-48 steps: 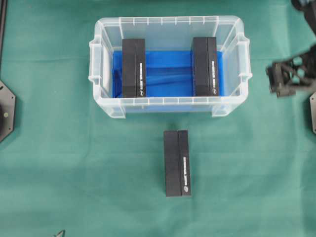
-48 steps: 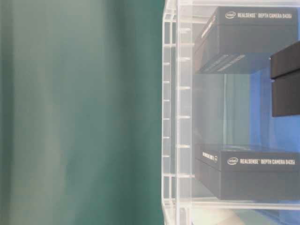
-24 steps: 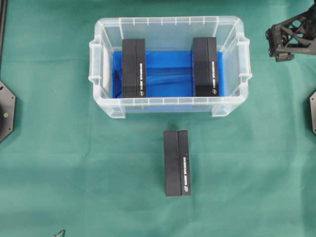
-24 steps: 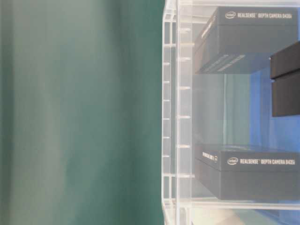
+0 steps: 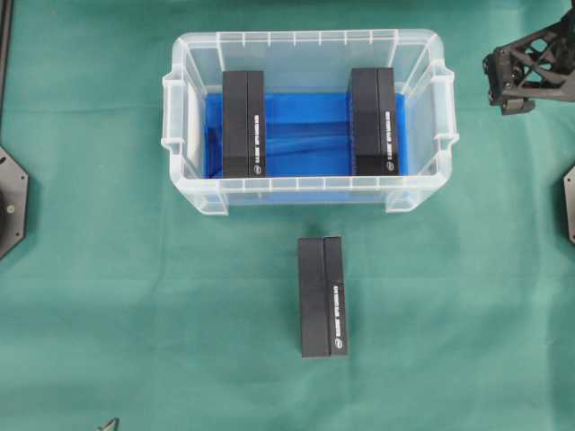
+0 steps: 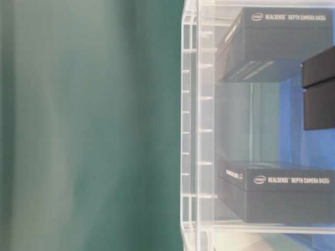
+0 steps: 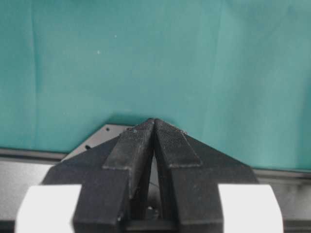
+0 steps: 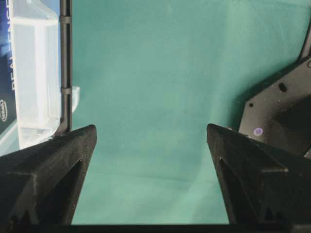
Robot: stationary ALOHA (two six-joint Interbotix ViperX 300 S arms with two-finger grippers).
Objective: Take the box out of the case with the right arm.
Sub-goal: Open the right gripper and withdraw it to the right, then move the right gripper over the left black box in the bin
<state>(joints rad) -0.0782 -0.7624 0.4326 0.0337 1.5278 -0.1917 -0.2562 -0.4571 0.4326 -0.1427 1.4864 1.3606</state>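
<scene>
Since a second ago my right tool (image 5: 503,85) swings rearward, wide open, empty, beside the case (image 5: 431,45); rigid RealSense box (image 5: 373,121) looks light: grip its long sides.

The right arm (image 5: 535,67) runs off the overhead view's top-right corner, and the case (image 6: 199,130) is cut at table level.

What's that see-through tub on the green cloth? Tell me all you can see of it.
The case is a clear, slightly milky plastic tub, rectangular, with a ribbed rim, a handle on each short side and a bright blue floor. It sits upright and lidless on the green cloth. Two black boxes lie inside, one near each end. Nothing grips or touches it from outside.
</scene>
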